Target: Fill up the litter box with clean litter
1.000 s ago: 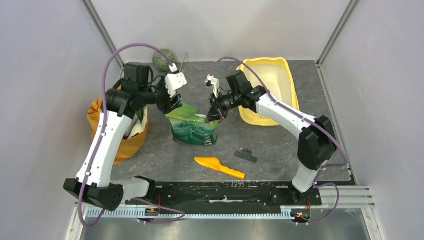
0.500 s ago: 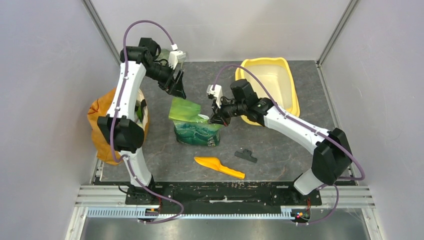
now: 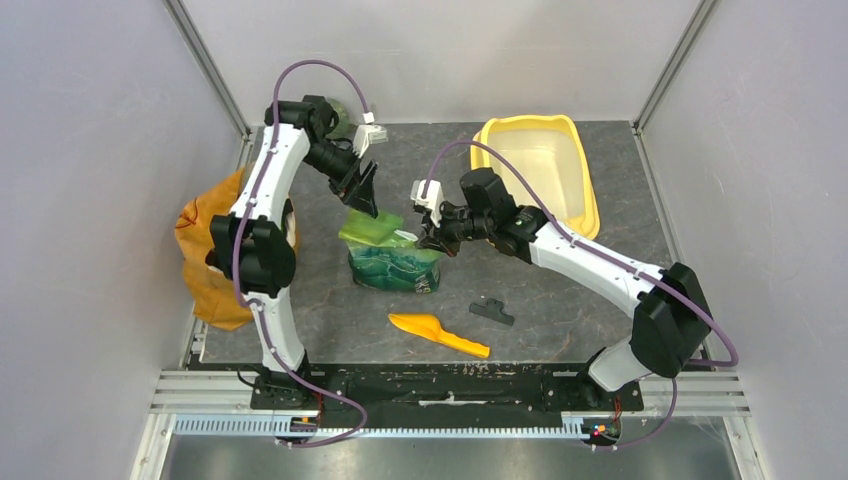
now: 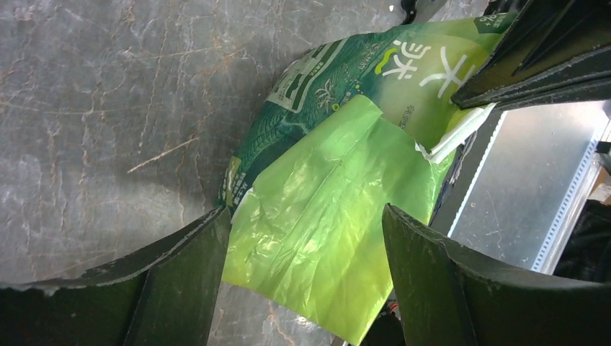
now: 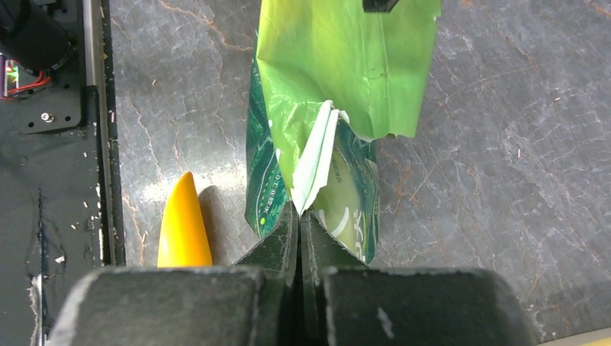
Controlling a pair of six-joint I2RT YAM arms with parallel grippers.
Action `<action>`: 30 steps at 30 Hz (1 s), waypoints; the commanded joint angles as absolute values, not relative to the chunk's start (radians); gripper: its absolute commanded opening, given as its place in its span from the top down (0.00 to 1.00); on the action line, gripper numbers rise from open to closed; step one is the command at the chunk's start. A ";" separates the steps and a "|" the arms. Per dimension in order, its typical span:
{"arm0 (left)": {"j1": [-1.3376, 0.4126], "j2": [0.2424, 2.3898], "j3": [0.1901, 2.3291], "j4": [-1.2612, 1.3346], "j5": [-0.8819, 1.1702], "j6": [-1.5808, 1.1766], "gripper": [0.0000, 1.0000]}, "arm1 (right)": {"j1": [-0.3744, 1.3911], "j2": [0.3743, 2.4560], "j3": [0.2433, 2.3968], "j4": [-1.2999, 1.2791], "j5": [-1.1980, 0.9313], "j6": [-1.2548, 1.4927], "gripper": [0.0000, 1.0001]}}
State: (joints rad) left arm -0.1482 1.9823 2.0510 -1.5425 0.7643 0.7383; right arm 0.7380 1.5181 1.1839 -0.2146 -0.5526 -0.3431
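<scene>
The yellow litter box (image 3: 590, 205) lies at the back right of the table, its pale basin showing no litter. No clean litter is in view. A green printed pouch (image 3: 392, 262) stands mid-table, with a loose light-green flap (image 3: 371, 227) at its top. My right gripper (image 3: 428, 240) is shut on the pouch's top edge (image 5: 315, 164). My left gripper (image 3: 366, 201) is open just above the flap (image 4: 324, 216), the jaws either side of it, not touching.
An orange scoop (image 3: 438, 334) lies in front of the pouch; its tip shows in the right wrist view (image 5: 183, 232). A small black clip (image 3: 492, 312) lies to its right. An orange-yellow bag (image 3: 210, 255) sits at the left edge. A green round object (image 3: 341, 117) sits at the back wall.
My left arm moved down toward the pouch, and its gripper now comes down over the flap. My right gripper kept hold of the pouch top and shifted slightly.
</scene>
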 commanded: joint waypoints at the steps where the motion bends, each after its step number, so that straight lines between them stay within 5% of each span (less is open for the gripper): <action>1: -0.161 2.014 2.038 -1.649 0.861 0.798 0.17 | 0.747 1.494 1.183 -0.144 -0.512 -0.404 1.00; 13: -0.124 2.087 2.305 -1.607 0.813 0.783 0.09 | 0.754 1.495 1.189 -0.143 -0.525 -0.427 1.00; 30: -0.156 2.111 2.104 -1.649 0.920 0.818 0.14 | 0.757 1.497 1.189 -0.146 -0.489 -0.470 1.00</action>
